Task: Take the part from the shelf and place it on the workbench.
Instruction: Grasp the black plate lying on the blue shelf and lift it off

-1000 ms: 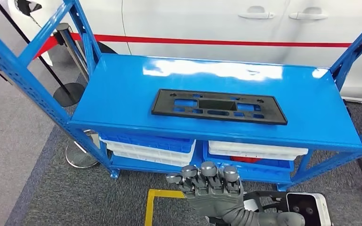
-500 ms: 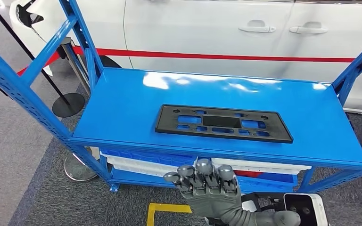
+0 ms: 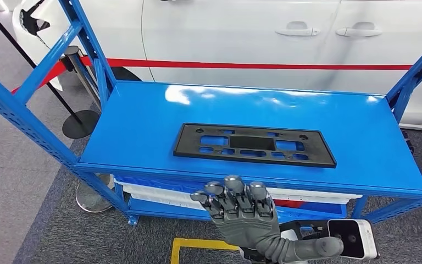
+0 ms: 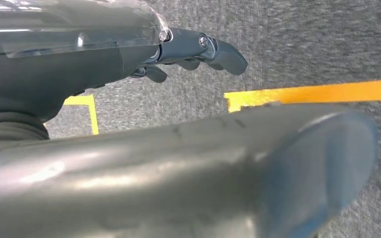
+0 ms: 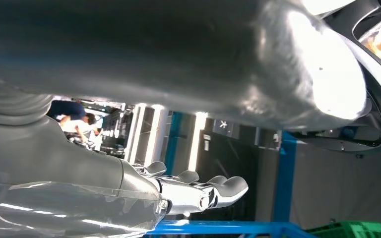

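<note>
Below the shelf's (image 3: 143, 118) front edge, the right hand (image 3: 240, 212) has moved slightly since a second ago, fingers apart, holding nothing. Part (image 3: 254, 145) lies flat mid-shelf, untouched. Left hand (image 4: 198, 52) hangs floorward, empty, fingers loosely spread. Reach under way; grasp pending.

Open air lies above the glossy blue metal shelf top (image 3: 143, 126), where only a flat black slotted plastic plate (image 3: 254, 145) rests near the front edge. Blue perforated uprights (image 3: 82, 41) flank its left and right ends. The grey right hand (image 3: 245, 215), fingers spread and holding nothing, hovers below the front edge.
</note>
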You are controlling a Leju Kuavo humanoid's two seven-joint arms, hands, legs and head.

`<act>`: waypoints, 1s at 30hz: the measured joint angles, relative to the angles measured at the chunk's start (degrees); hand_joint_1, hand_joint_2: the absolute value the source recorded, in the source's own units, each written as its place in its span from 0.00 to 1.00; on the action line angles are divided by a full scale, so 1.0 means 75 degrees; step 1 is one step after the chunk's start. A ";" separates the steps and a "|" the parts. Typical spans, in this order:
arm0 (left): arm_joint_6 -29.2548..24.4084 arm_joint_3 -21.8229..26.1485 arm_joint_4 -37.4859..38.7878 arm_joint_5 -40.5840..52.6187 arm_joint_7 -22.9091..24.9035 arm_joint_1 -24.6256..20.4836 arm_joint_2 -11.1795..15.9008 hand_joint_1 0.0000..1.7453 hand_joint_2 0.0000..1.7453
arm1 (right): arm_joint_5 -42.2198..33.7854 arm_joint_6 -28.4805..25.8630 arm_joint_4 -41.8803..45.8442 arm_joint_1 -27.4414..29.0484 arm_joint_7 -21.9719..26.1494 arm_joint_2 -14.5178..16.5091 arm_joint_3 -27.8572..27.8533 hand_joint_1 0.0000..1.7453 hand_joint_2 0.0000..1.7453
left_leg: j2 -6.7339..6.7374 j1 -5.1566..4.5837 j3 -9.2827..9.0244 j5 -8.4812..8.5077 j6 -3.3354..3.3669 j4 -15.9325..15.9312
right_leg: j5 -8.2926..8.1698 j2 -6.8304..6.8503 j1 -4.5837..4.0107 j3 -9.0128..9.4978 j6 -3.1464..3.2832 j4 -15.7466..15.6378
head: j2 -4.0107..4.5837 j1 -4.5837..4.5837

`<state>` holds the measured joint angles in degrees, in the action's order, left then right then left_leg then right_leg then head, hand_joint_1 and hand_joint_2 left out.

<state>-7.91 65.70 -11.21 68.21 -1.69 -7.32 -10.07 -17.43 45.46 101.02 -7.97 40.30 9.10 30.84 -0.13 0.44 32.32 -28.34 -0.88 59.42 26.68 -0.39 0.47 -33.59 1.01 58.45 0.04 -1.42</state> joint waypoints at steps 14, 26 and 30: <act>-0.0126 -0.0017 0.0000 0.0033 0.0022 0.0018 -0.0011 0.00 0.00 | -0.0357 -0.0582 -0.0619 -0.0587 -0.0180 -0.0337 0.0316 0.00 0.00 | -0.0022 -0.0118 0.0498 0.0625 0.0302 -0.0050 | 0.0582 -0.0003 -0.0079 0.0633 -0.0065 -0.0004 | 0.0000 -0.0004; -0.0160 -0.0009 0.0003 -0.0082 -0.0069 0.0020 -0.0077 0.00 0.00 | -0.0281 -0.1848 -0.1314 -0.0972 -0.0799 -0.0503 0.0433 0.00 0.00 | -0.0044 0.0018 -0.0025 0.0187 0.0170 -0.0108 | -0.0169 0.0045 0.0131 -0.0275 -0.0338 0.0281 | 0.0000 0.0037; -0.0172 -0.0004 0.0003 -0.0082 -0.0074 0.0026 -0.0079 0.00 0.00 | -0.0262 -0.1884 -0.1384 -0.1002 -0.0796 -0.0504 0.0450 0.00 0.00 | -0.0026 0.0035 -0.0018 0.0074 -0.0015 -0.0054 | -0.0111 0.0011 0.0101 -0.0230 -0.0136 0.0166 | 0.0000 0.0035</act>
<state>-9.20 65.67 -11.19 67.59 -2.25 -7.13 -10.67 -19.39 31.33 90.64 -15.49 34.33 5.32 34.22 -0.33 0.70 32.18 -27.79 -0.99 59.02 25.85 -0.31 1.22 -35.31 -0.01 59.69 0.04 -1.16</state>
